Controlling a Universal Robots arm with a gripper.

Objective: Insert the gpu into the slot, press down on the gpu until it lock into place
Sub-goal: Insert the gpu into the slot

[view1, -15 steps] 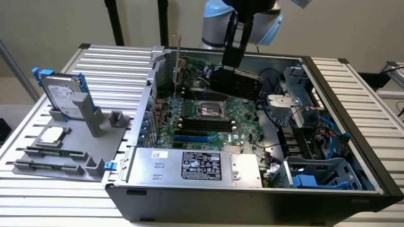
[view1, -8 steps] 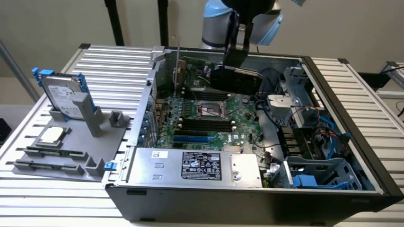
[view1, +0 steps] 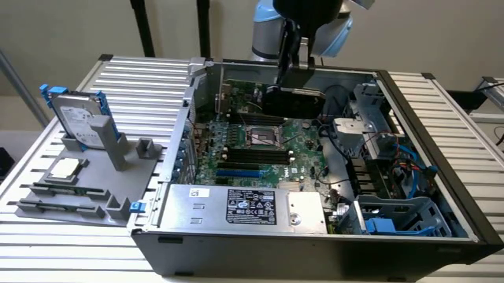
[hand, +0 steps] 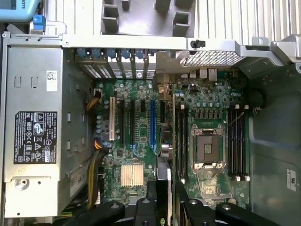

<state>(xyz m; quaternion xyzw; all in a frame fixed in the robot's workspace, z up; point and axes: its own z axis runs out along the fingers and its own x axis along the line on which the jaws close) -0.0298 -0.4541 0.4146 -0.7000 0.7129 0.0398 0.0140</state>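
Arm's fingers (view1: 285,65) clenched on the gpu (view1: 293,101), which hangs just beneath them over the motherboard (view1: 272,150); the slot (hand: 153,123) lies bare below the fingers, apart from the gpu.

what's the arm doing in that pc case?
The arm's end effector grips the gpu and holds it in the air inside the open PC case, above the far end of the motherboard. The blue slot is empty, so the card is not inserted or pressed in yet.
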